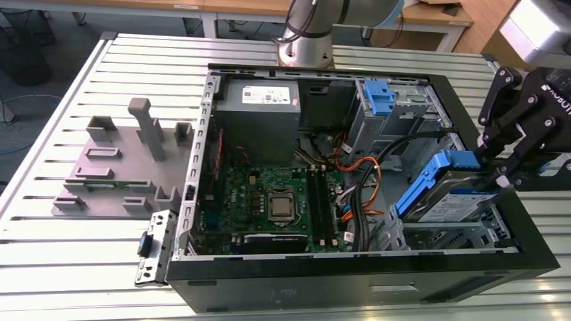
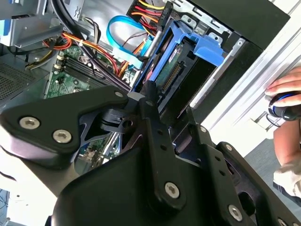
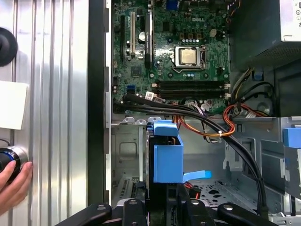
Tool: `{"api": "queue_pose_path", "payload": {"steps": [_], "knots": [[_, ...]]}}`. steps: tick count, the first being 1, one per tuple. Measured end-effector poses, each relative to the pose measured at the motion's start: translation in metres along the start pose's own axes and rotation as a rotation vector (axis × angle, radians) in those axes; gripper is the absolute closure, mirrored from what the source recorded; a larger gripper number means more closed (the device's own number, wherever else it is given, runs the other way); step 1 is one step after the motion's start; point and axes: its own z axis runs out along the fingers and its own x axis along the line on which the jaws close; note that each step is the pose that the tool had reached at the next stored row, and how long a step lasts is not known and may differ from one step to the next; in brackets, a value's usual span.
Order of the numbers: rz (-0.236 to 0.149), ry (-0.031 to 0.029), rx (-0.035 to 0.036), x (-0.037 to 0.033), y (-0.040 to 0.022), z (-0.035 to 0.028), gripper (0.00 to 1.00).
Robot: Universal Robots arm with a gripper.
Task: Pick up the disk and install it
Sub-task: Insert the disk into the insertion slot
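Over the drive bay (image 1: 450, 235) at the exterior view's right, inside the open computer case (image 1: 357, 271), the gripper (image 1: 496, 179) angles down from above and is clamped on the edge of the disk (image 1: 446, 200). The disk hangs tilted, its near end low in the bay and its far end raised. Its blue bracket (image 3: 167, 157) faces the first wrist view.

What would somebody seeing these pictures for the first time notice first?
Probably the open computer case lying on the slatted table, its green motherboard exposed. At the exterior view's right, the black claw grips the blue-framed disk, tilted over the drive bay. In the first wrist view, a hand touches a round knob beside the case.
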Motion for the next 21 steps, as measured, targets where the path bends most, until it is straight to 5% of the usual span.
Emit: {"api": "queue_pose_path", "payload": {"steps": [21], "knots": [[0.0,0.0002,-0.0054,0.0017,-0.002,0.038,0.65]]}}
